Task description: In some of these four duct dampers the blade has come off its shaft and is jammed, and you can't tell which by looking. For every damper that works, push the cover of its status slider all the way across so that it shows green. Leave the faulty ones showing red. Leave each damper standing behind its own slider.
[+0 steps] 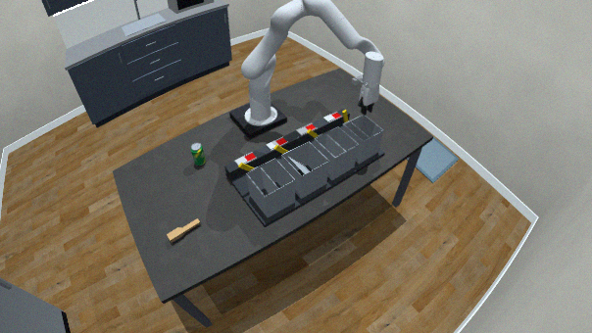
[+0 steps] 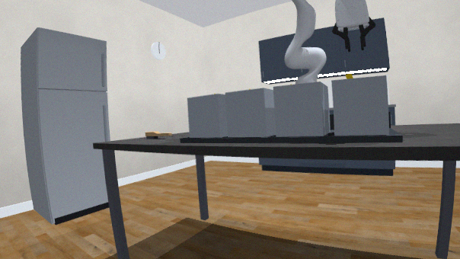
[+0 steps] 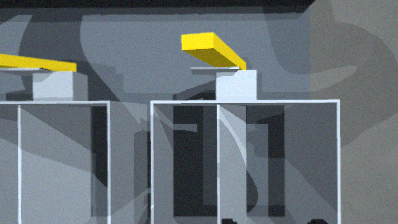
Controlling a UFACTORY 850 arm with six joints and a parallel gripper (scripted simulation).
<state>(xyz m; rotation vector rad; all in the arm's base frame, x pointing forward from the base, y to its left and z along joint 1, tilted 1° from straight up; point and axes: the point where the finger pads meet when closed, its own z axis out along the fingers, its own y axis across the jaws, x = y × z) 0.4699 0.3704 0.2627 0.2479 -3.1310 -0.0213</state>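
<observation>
Four grey box dampers stand in a row on a dark base [image 1: 314, 171], each with a yellow lever behind it. Their four sliders [image 1: 289, 136] all show red beside a white cover. My gripper [image 1: 367, 109] hangs above the damper at the right end [image 1: 365, 133], apart from it; its fingers stand partly apart and hold nothing. The exterior view shows it [image 2: 354, 43] high above the right box [image 2: 359, 106]. In the wrist view the right-end damper frame [image 3: 245, 160] and its yellow lever [image 3: 212, 49] lie below me, the neighbouring lever [image 3: 37, 62] at the left, and my fingertips at the bottom edge.
A green can [image 1: 198, 155] stands left of the dampers. A wooden block [image 1: 183, 230] lies near the table's front left. The arm's base [image 1: 258, 118] is behind the sliders. A fridge [image 2: 66, 122] stands off the table at the left.
</observation>
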